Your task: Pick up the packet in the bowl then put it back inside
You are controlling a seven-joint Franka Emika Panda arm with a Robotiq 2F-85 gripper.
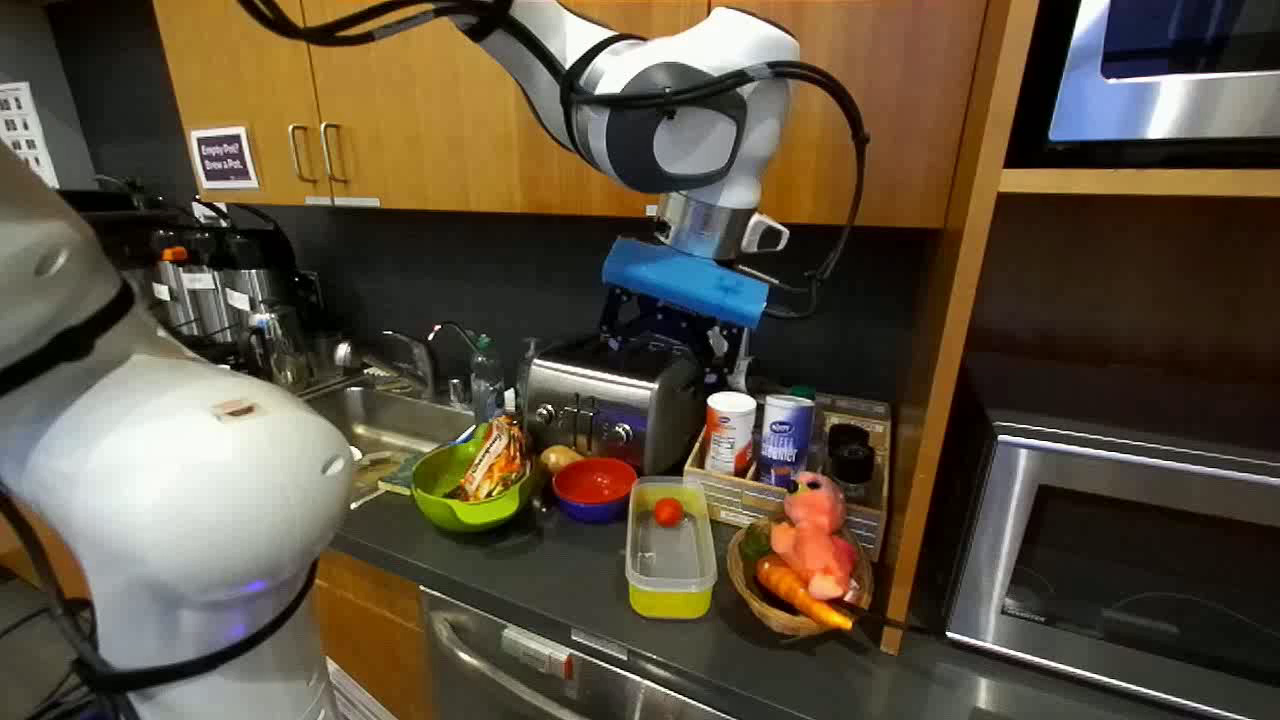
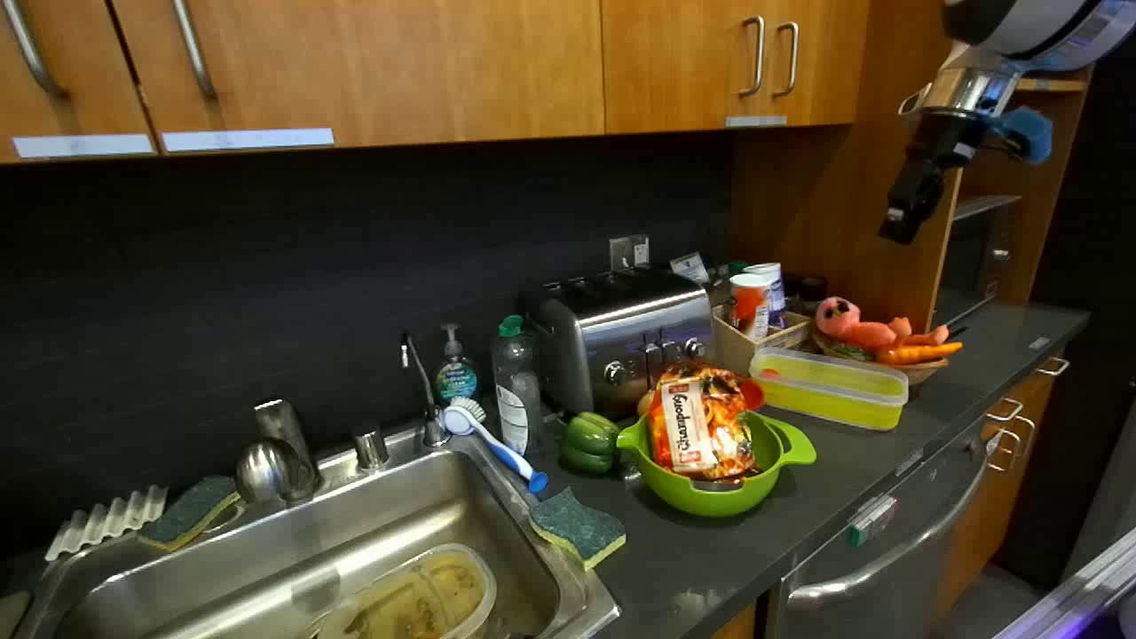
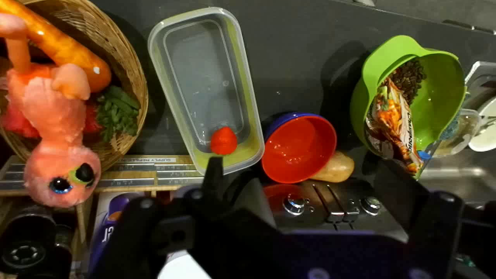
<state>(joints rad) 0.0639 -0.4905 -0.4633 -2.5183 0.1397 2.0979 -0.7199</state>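
In the green bowl (image 2: 710,499) on the worktop (image 2: 843,470), the packet (image 2: 704,426) leans at a tilt, below and well apart from my jaws, which I hold spread wide.

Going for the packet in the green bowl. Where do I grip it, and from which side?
I'd take the packet by its top edge, from above, pinching across its two broad faces. It leans in the green bowl with that edge above the rim, and it looks fairly narrow in the wrist view. The toaster is nearby, so watch clearance.
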